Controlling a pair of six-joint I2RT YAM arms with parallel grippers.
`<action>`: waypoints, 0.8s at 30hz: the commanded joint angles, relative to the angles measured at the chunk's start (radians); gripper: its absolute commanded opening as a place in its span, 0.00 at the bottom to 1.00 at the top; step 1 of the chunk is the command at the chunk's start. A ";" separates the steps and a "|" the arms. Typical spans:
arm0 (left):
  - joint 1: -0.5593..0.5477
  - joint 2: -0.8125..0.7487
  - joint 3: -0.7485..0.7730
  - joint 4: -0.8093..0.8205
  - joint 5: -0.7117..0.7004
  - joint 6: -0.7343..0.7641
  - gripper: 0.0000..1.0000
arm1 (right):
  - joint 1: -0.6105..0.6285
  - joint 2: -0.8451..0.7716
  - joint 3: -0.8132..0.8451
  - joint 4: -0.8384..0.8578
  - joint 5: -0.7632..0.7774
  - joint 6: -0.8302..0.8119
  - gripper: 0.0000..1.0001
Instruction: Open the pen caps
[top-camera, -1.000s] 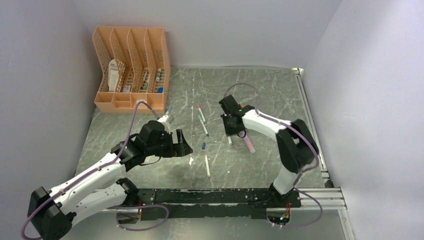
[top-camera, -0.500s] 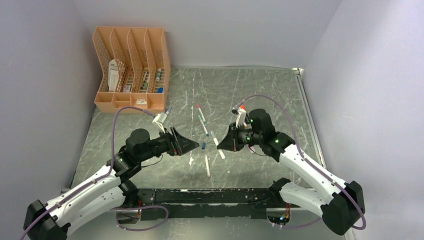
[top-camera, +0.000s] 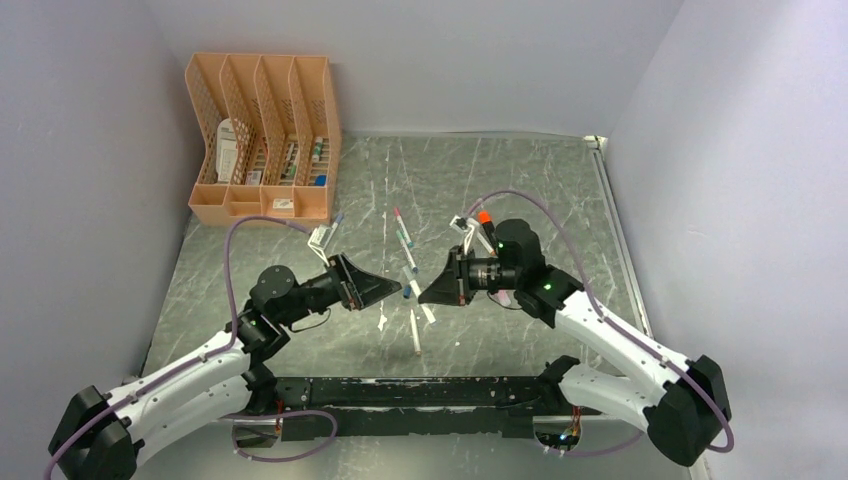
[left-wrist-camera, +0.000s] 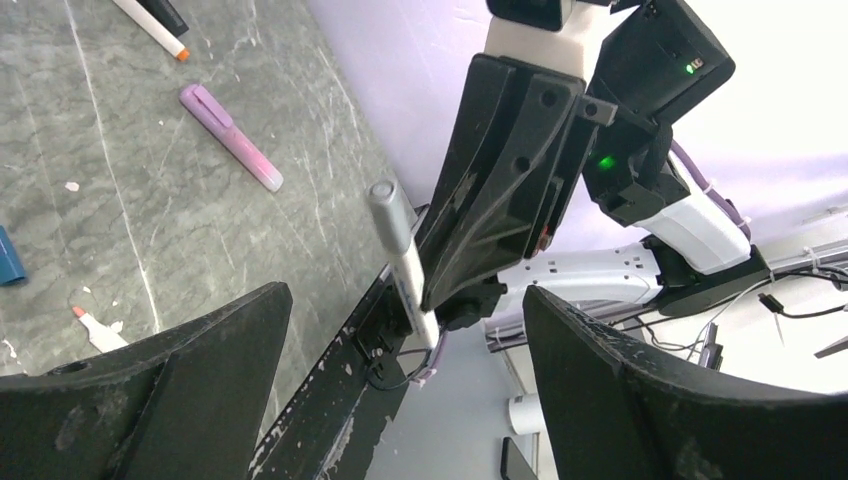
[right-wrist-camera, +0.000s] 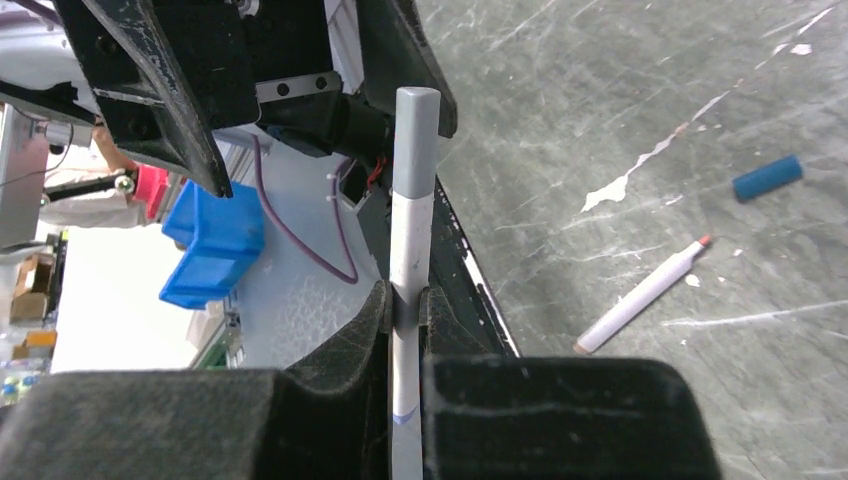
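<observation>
Aloft, right hand (right-wrist-camera: 405, 300) pinches grey-capped pen (right-wrist-camera: 412, 230), facing splayed left hand (left-wrist-camera: 405, 295).

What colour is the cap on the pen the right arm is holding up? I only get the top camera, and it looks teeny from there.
Observer: Grey. The right wrist camera shows a grey cap on the end of a white pen, which is pinched in the right gripper.
Operator: Did the other hand grab the cap?
Observer: Not yet. In the left wrist camera the left gripper has its fingers spread wide. The cap sits ahead of the gap between them, and neither finger touches it.
</observation>
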 joint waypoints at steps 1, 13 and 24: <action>-0.005 0.000 -0.018 0.104 -0.053 -0.013 0.97 | 0.076 0.053 0.066 0.017 0.062 -0.001 0.00; -0.006 0.065 0.004 0.103 -0.071 -0.003 0.74 | 0.187 0.135 0.115 0.019 0.209 0.009 0.00; -0.007 0.036 0.010 0.026 -0.119 0.011 0.39 | 0.187 0.147 0.096 0.026 0.227 0.034 0.00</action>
